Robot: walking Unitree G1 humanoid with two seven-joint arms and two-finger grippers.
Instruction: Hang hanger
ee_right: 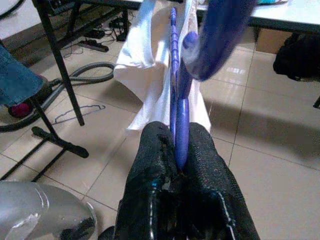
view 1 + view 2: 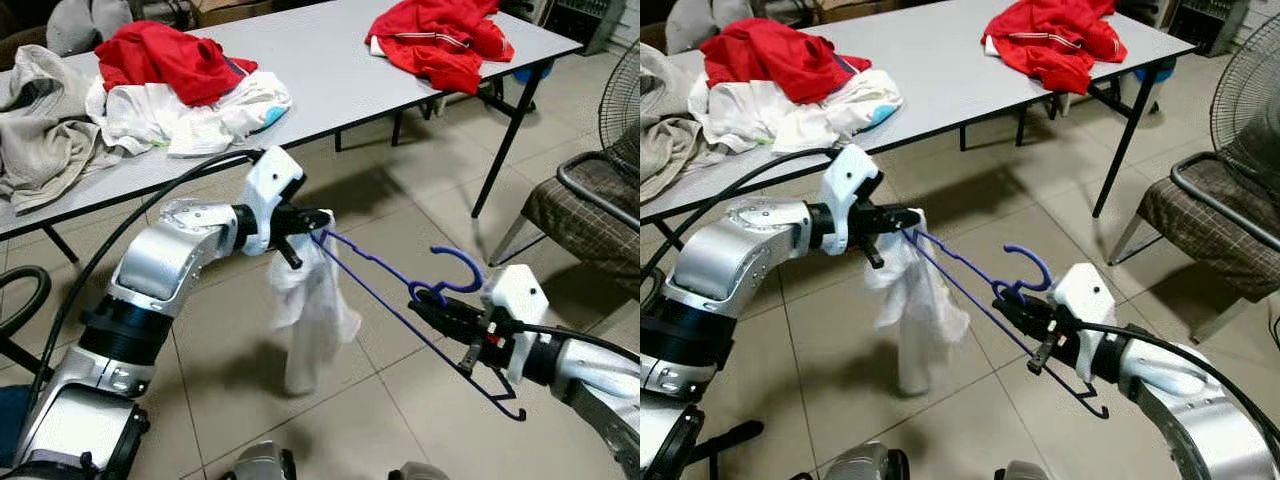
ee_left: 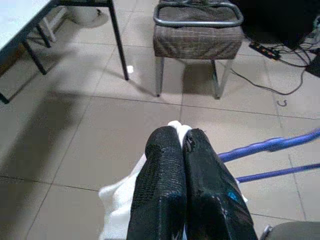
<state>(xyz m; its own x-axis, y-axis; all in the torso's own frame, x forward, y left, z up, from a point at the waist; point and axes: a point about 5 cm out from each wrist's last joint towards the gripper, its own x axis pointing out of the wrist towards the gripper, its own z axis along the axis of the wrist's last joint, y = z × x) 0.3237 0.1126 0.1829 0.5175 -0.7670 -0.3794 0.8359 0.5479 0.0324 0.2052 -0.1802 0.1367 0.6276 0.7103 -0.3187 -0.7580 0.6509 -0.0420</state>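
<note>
Red clothes (image 2: 170, 58) on grey table (image 2: 320, 70); chair (image 2: 590, 215) nearby.

Blue hanger (image 2: 400, 290) midair, tilted, hook up, white cloth (image 2: 310, 300) draped on one end

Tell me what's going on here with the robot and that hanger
The robot is dressing a blue hanger with a white garment. Its right gripper is shut on the hanger near the hook, and its left gripper pinches the garment at the hanger's far end. More clothes lie on the grey table behind.
</note>
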